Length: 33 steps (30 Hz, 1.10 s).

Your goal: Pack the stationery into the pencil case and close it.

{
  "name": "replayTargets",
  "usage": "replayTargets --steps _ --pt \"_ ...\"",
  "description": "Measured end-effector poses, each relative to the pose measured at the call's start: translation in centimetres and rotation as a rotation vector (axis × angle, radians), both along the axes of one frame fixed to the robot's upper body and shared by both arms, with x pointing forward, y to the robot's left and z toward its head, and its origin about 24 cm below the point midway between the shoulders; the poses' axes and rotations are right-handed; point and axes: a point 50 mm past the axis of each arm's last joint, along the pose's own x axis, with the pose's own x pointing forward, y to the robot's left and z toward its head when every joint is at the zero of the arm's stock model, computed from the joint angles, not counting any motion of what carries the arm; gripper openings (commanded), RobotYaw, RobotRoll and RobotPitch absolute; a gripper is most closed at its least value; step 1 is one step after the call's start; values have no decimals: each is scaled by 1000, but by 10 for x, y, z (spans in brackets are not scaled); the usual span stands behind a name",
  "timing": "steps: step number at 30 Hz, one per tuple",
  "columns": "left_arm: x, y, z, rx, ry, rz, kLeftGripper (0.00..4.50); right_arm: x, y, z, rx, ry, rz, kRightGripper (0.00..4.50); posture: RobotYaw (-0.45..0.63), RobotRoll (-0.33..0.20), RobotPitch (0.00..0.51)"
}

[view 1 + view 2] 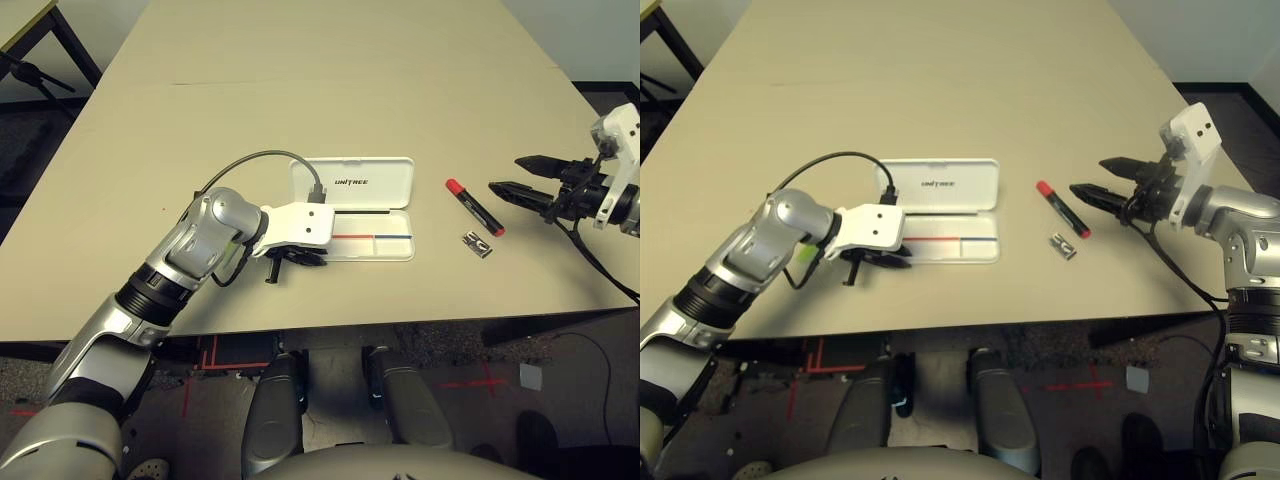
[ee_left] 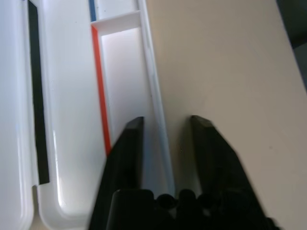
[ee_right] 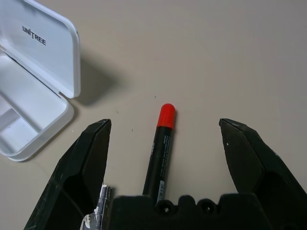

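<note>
The left claw (image 2: pixel 168 119) is held low at the case's front wall, its fingers spread, one over the tray (image 1: pixel 395 250) and one over the table (image 1: pixel 300 100); nothing is pinched. The wall could be straddled so that the case is steadied, or a piece may just have been let go; which is meant cannot be told. The right claw (image 3: pixel 165 120) is spread wide and aimed at the marker (image 3: pixel 160 143), presumably so that its round, smooth black barrel can be gripped across. Beside the marker's red end lies the clip (image 1: pixel 477 244), small, flat and shiny. A bit of the green pen (image 1: pixel 809 252) is glimpsed beneath the left arm. The case is of glossy white plastic, round-cornered, its lid (image 1: pixel 350 175) left open, as is needed for packing.
</note>
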Motion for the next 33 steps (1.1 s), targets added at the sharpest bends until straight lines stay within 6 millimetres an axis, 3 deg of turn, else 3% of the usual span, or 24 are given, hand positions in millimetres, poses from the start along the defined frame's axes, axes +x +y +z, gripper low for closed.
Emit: replayTargets --steps 4,5,11,17,24,33 --pt "-5 0 6 -19 18 21 4404 2 3 -4 -25 37 -12 4500 -113 0 179" --pt "-6 0 9 -35 20 27 4489 2 3 -6 -31 44 -14 4500 -106 0 181" --pt "-10 13 32 -110 37 83 4489 6 7 -5 -47 44 -58 4500 -92 0 186" --pt "-8 32 44 -136 45 157 4489 11 19 -12 -79 175 -46 4500 -81 0 187" --pt "-10 40 40 -155 67 190 4489 20 28 -13 -152 228 -87 4500 -67 0 183" --pt "-16 47 39 -169 80 209 4489 25 29 -29 -218 316 -127 4500 -48 0 181"
